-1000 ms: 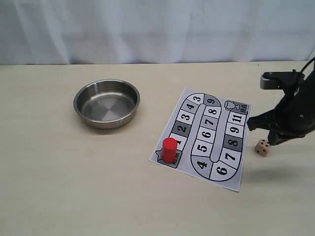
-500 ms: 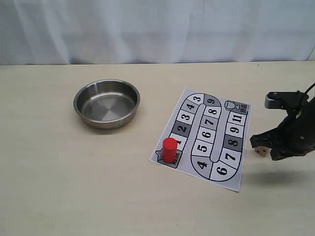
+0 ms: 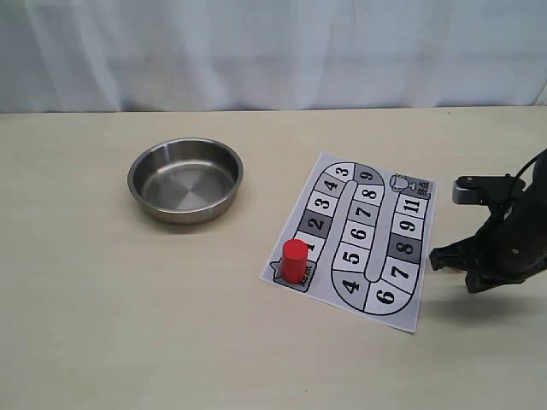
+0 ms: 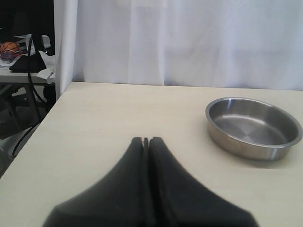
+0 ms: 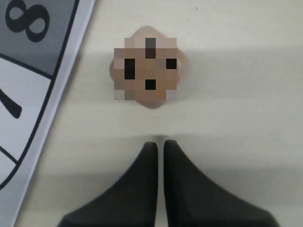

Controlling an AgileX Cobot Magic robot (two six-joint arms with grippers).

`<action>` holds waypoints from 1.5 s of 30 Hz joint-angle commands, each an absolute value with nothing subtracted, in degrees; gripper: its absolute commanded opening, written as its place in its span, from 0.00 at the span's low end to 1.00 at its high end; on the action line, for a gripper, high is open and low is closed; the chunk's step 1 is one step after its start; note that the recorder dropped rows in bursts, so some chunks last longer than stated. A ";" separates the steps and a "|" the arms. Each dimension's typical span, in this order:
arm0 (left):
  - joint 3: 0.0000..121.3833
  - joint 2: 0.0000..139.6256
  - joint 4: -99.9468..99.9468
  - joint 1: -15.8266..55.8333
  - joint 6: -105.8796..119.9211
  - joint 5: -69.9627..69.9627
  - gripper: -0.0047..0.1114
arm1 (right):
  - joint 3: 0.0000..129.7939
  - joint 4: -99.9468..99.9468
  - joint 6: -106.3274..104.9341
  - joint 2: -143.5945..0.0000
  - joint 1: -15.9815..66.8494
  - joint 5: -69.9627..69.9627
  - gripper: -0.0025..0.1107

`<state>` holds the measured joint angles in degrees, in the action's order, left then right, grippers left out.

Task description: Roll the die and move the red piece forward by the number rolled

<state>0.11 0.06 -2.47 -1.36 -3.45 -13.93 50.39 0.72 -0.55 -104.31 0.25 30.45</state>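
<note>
Right hand [image 5: 159, 147] low over tabletop [image 5: 236, 118], fingers pressed together, holding nothing. Die [image 5: 147, 71] lies just ahead of fingertips, beside board [image 5: 28, 94] edge. Best: open wide, straddle die squarely, then close. Red piece [image 3: 295, 259] at board's start corner.

Red piece [image 3: 295, 260] upright on board corner; tan die [image 5: 149, 68] beside board.

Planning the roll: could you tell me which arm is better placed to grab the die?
Right: the right gripper hovers just beside the die; the left gripper sits away, beyond the bowl.
</note>
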 commanded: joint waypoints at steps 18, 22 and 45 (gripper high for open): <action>0.00 0.00 -2.42 -1.36 -3.69 -13.16 0.04 | 50.44 0.57 -0.58 -104.02 -0.12 30.09 0.06; 0.00 0.00 -2.42 -1.36 -3.69 -13.03 0.04 | 52.30 0.57 -2.24 -99.43 3.18 31.91 0.06; 0.00 0.00 -2.42 -1.36 -3.69 -13.38 0.04 | 62.36 9.85 -3.43 -100.51 30.22 25.36 0.61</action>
<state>0.11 0.06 -2.47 -1.36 -3.45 -13.93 60.43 9.00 -2.57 -98.48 28.91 25.98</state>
